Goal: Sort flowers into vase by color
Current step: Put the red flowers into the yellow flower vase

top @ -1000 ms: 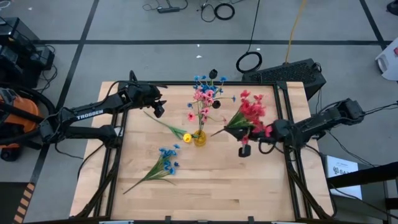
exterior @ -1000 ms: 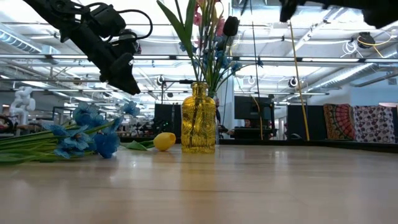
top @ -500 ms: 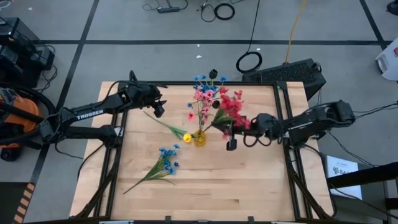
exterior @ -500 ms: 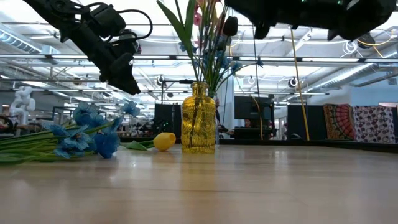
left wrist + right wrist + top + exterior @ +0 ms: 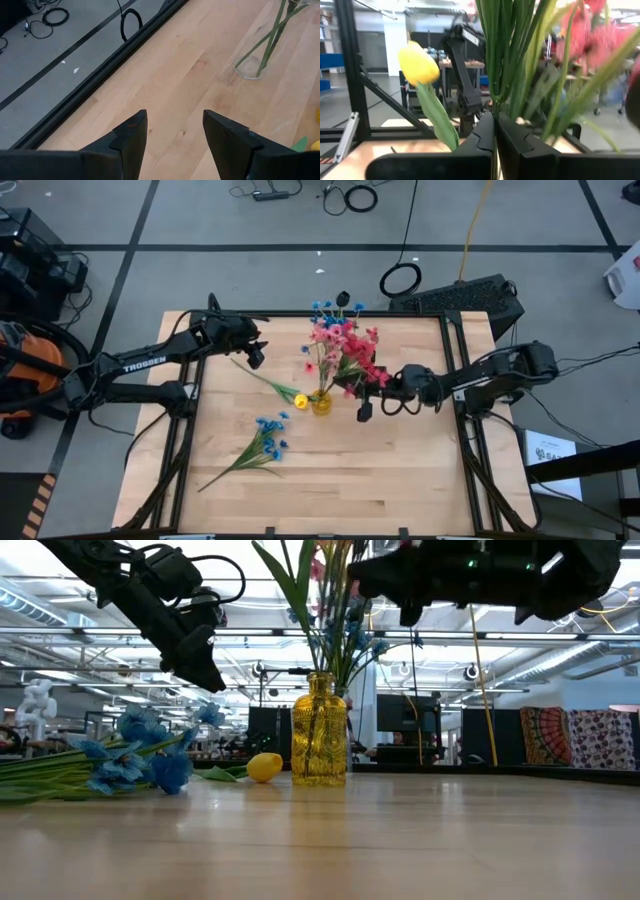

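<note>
The yellow-amber vase [image 5: 321,402] [image 5: 319,730] stands upright near the table's middle and holds pink flowers [image 5: 328,336], with blue flowers [image 5: 330,308] in a clear glass vase behind it. My right gripper [image 5: 386,384] [image 5: 494,134] is just right of the vase, raised off the table and shut on the red flowers [image 5: 360,356]. A second blue bunch [image 5: 265,438] [image 5: 140,755] lies flat on the near-left part of the table. A yellow flower [image 5: 300,400] [image 5: 264,766] lies beside the vase. My left gripper [image 5: 257,355] [image 5: 175,135] hangs open over the far-left area, touching nothing. My right gripper pinches the red flowers' green stems [image 5: 512,95] between its two shut fingers, coming roughly level from the table's right. The spray is lifted clear of the table. Its red blooms [image 5: 352,350] reach toward the far left, next to the pink flowers in the vase.
Black frame rails [image 5: 455,360] run along the table's sides. A black case [image 5: 470,295] and a cable ring [image 5: 400,280] sit beyond the far edge. Bare wood [image 5: 360,480] spreads over the near half.
My right gripper has moved toward the table's left, toward the vase, carrying the red flowers in the air. Their blooms have gone from the right part of the table to right beside the pink flowers.
</note>
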`<state>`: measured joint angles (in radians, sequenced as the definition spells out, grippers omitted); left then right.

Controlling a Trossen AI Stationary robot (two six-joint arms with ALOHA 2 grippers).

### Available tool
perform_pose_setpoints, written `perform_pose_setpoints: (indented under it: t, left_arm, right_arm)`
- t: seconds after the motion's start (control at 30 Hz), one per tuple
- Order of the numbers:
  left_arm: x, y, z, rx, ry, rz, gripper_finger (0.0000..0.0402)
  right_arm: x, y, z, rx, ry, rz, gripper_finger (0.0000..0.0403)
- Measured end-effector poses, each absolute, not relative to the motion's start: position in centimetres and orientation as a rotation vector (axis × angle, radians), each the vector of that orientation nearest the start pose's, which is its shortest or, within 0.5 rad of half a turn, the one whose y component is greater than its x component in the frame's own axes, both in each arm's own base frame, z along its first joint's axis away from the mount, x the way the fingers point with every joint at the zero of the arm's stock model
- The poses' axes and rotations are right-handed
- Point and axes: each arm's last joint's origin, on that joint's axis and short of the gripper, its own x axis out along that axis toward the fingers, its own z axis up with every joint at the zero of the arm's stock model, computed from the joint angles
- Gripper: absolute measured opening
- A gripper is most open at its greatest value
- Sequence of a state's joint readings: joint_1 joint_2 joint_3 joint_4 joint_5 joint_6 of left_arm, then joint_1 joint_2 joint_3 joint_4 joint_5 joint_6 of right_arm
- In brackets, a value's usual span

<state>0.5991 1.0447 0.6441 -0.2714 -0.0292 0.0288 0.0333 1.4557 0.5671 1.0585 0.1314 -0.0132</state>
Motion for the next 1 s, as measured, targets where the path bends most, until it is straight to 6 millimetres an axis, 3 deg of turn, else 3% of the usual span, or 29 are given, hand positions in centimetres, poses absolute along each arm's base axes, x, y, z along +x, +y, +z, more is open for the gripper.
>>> perform_pose_setpoints:
  t: [0.37,0.77,1.0]
  left_arm:
    - [17.5,12.0,23.1,-0.165,0.665,0.594,0.0201]
    - [17.4,12.0,23.1,-0.189,0.665,0.602,0.0201]
    - [17.4,12.0,23.1,-0.189,0.666,0.602,0.0201]
  right_arm:
    - [32.4,0.4,21.1,-0.018,-0.007,-0.107,0.0000]
    - [33.3,0.3,18.0,0.036,0.094,-0.114,0.0000]
    - [33.1,0.3,18.2,0.114,0.127,-0.118,0.0011]
